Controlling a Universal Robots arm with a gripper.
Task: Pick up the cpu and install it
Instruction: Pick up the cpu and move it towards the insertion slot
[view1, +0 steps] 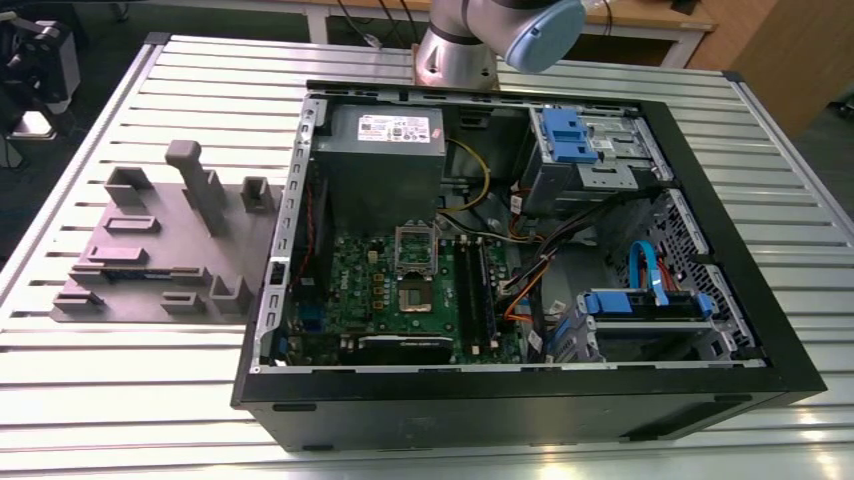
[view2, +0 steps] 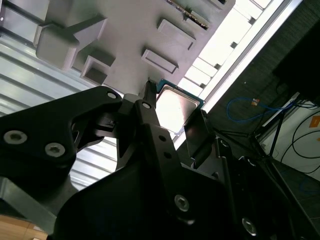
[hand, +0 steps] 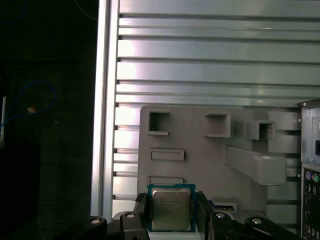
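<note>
Two black fingers (hand: 202, 209) of the gripper (hand: 171, 212) press against opposite edges of the cpu (hand: 171, 207), so the chip is gripped (whether it is clear of its seat I cannot tell). Just beyond it, in the first wrist view, lies the mauve-grey tray (hand: 200, 150) on the slatted table (hand: 210, 65). The tray sits to the exterior view's left of the open computer case (view1: 534, 410). Deep inside the case, the socket frame (view1: 415, 243) looks empty. Picking is under way; installing is not yet done.
</note>
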